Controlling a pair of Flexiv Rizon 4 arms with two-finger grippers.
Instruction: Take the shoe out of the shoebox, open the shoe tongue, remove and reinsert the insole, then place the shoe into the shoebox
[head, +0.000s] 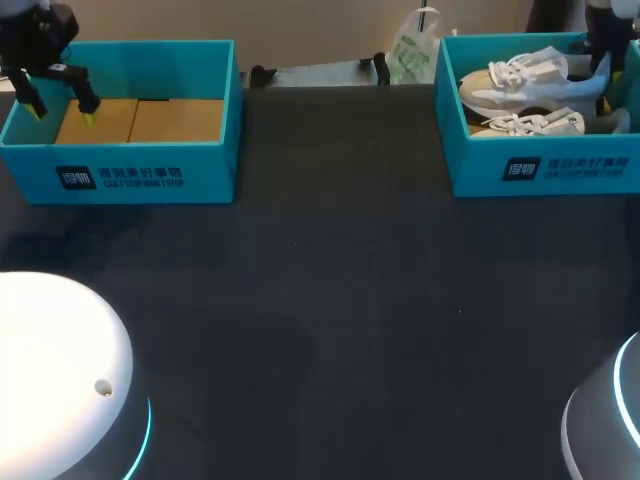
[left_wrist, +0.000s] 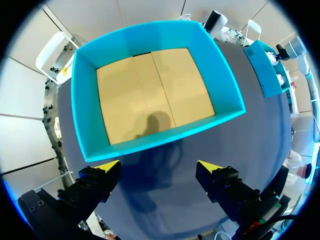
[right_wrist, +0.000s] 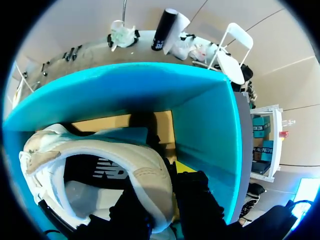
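Shoe (head: 530, 85), white, stands upright in the right shoebox (head: 545, 170) at the upper right of the head view, with a second shoe (head: 525, 125) just in front of it. The right arm (head: 600, 40) is cut off by the frame edge there, and its fingertips are hidden.

In the right wrist view, the right gripper (right_wrist: 160, 182) reaches down into that box and clamps the shoe's heel wall, one finger inside the shoe and one outside. Only one yellow tip shows.

At the upper left, the left gripper (head: 62, 112) hovers over the left shoebox (head: 130, 175), fingers spread wide and holding nothing. Both boxes stand well apart on the dark table (head: 330, 300).
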